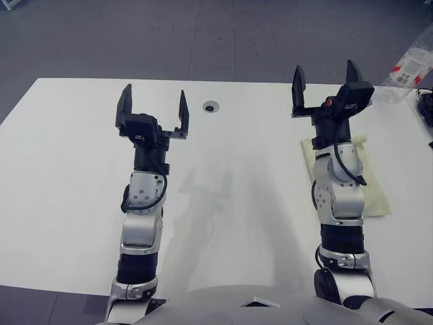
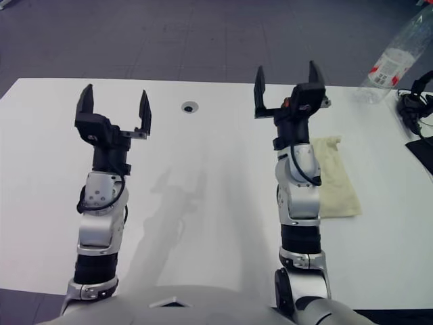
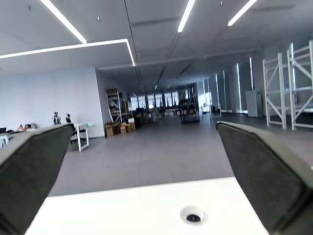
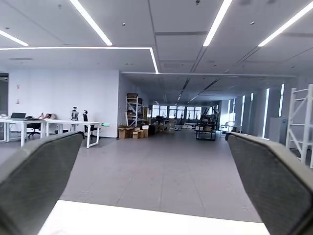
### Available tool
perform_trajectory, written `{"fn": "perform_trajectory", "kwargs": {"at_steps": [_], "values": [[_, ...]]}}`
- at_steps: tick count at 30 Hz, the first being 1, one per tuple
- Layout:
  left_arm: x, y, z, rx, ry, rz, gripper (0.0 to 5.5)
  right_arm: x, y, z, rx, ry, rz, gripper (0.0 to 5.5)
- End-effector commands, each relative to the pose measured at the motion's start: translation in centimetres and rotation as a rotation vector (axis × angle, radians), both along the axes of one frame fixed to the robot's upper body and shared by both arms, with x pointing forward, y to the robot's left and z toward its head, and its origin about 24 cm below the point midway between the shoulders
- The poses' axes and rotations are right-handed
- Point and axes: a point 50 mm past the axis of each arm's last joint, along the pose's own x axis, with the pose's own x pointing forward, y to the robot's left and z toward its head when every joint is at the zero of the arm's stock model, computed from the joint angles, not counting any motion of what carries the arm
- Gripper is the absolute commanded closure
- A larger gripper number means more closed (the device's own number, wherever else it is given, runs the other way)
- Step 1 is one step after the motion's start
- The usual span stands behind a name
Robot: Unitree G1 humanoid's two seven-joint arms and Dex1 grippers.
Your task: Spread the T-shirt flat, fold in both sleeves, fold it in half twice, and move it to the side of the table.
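Note:
A pale yellow T-shirt [image 2: 335, 179] lies folded into a small rectangle on the white table [image 1: 237, 203], at its right side, partly hidden under my right forearm. My right gripper [image 1: 323, 87] is raised above the table beyond the shirt's far end, fingers pointing away, open and empty. My left gripper [image 1: 153, 112] is held up over the left half of the table, also open with nothing in it. In each wrist view the two dark fingers [image 3: 259, 171] [image 4: 266, 176] stand wide apart at the frame edges.
A round cable hole [image 1: 211, 106] sits in the table near the far edge, between the grippers. A clear plastic bottle [image 2: 396, 54] stands at the far right corner, with black cables or headphones [image 2: 414, 105] beside it.

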Motion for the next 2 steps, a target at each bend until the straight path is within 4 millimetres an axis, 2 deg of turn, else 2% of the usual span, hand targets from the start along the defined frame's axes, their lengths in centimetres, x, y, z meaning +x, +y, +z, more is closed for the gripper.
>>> {"fn": "perform_trajectory", "kwargs": {"at_steps": [1,2], "values": [[0.24,0.47,0.06,0.019,-0.029,0.017,0.1,-0.91,0.56,0.28,-0.008,-0.018,0.011,0.11],[0.15,0.6,0.02,0.02,-0.03,0.021,0.1,-1.03,0.7,0.27,-0.021,-0.021,0.014,0.11]]}}
